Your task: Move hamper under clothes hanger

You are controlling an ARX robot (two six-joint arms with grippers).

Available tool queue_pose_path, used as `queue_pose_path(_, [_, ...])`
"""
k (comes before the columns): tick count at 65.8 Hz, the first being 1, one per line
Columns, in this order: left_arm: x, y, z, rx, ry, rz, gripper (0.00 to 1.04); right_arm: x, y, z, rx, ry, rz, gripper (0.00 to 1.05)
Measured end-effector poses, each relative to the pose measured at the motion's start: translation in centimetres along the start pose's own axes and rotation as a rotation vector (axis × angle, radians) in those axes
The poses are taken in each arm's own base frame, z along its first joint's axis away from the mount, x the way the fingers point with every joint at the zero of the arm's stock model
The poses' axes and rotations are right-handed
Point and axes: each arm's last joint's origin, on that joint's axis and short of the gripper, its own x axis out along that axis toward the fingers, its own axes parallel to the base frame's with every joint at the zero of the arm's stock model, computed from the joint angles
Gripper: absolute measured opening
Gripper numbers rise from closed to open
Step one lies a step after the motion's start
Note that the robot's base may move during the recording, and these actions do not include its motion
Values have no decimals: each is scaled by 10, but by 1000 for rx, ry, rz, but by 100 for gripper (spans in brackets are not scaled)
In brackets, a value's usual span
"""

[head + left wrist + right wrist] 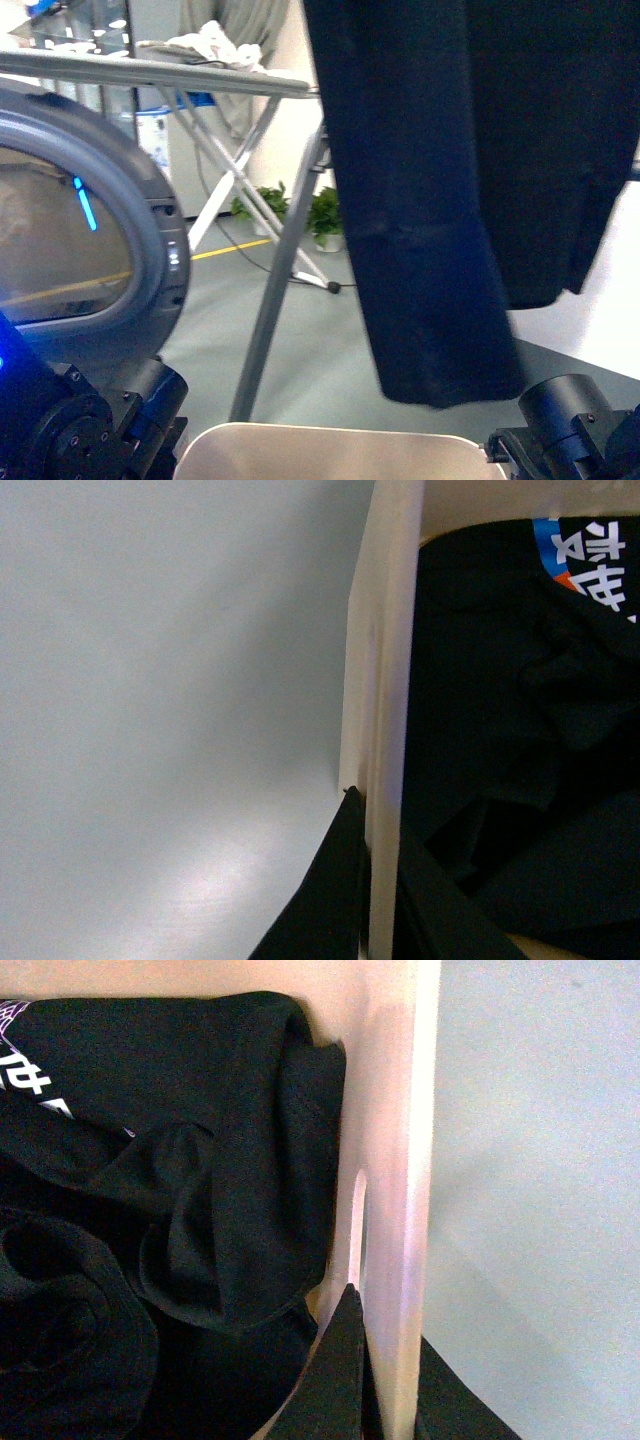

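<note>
The beige hamper [330,445] shows only its rounded rim at the bottom of the front view, between my two arms. My left gripper [378,825] is shut on the hamper's side wall [385,630], one finger outside and one inside. On the opposite wall [400,1110], beside a handle slot, my right gripper [390,1325] is shut the same way. Dark clothes [150,1210] fill the hamper. Of the clothes hanger I see one grey angled leg [280,290] just beyond the hamper, and a long dark garment [430,200] hanging above and ahead of it. Its bar is out of view.
A grey ironing board [180,75] with crossed legs and a white cloth [215,45] stands at the back left. A large grey round ring [150,220] fills the left side. Potted plants [325,215] sit by the far wall. Grey floor [310,340] lies ahead.
</note>
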Motion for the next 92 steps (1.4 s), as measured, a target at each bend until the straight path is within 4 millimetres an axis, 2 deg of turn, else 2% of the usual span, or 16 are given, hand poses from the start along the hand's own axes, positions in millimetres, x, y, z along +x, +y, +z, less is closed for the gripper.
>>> queue_pose_path(57, [0,0,0,-1,0,0,4,0,0,0,0,0,1,3])
queue_pose_path(72, [-2,-12,-1,24,1,-35,4,0,-11,-1,20,3,-32,3])
queue_pose_path(92, [0,5,1,-10,-2,15,4,-1,5,-1,-10,3,14,3])
